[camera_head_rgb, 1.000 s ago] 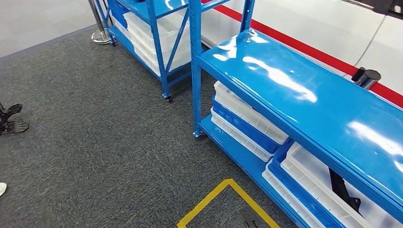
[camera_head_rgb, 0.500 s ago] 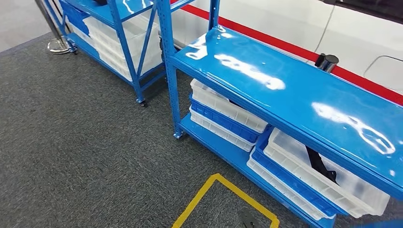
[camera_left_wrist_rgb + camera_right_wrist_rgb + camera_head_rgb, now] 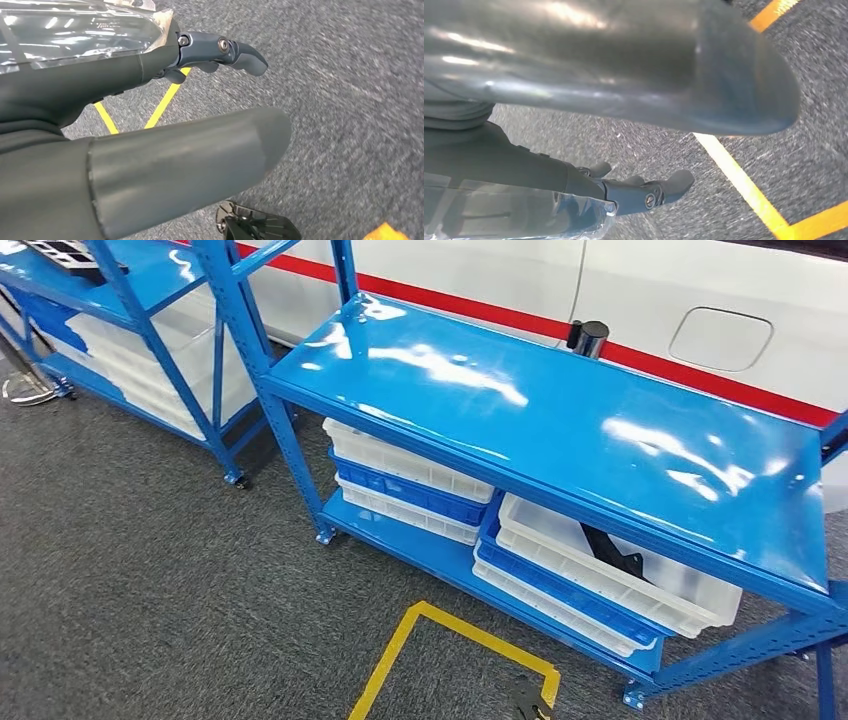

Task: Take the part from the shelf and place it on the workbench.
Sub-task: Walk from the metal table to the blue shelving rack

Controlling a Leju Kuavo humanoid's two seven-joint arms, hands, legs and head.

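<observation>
In the head view, the black part (image 3: 610,552) lies in the top white tray (image 3: 560,545) on the blue shelf's (image 3: 560,420) lower level, at about four o'clock. Yellow floor tape (image 3: 400,650) sits at six o'clock on grey carpet (image 3: 150,580). The left hand (image 3: 165,150) and right hand (image 3: 624,85) hang over the carpet, fingers apart, holding nothing.

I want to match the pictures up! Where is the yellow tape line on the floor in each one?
Head view: yellow tape line low in the middle, before the blue metal shelf.
Left wrist view: under the left hand, at.
Right wrist view: under the right hand, at.
Shared landmark: the grey carpet.
</observation>
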